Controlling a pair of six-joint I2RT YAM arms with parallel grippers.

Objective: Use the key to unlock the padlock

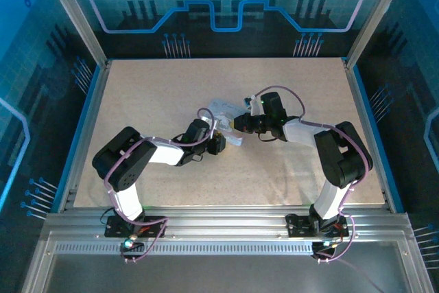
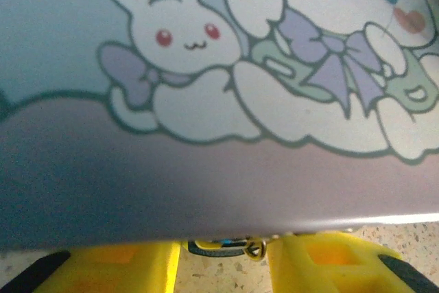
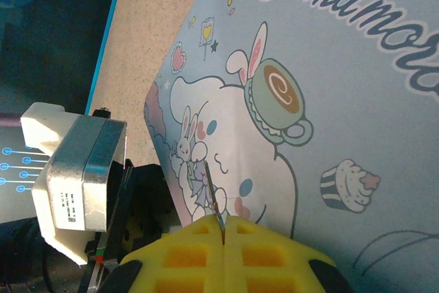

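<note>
Padlock (image 2: 223,246): tiny, dark grey, with a brass-yellow ring glinting at its right end. It sits just under the lower edge of the tin (image 2: 206,169), between the yellow pads of my left pincer (image 2: 223,259). The pads stand apart, one close on either side; I cannot tell whether they clamp it.

Key (image 3: 213,197): a thin dark sliver, pinched between the closed pads of my right pincer (image 3: 223,228), its tip standing out in front of the tin's printed face.

Tin: pale blue, printed with cartoon rabbits and lettering.

Table (image 2: 411,235): speckled beige.
</note>
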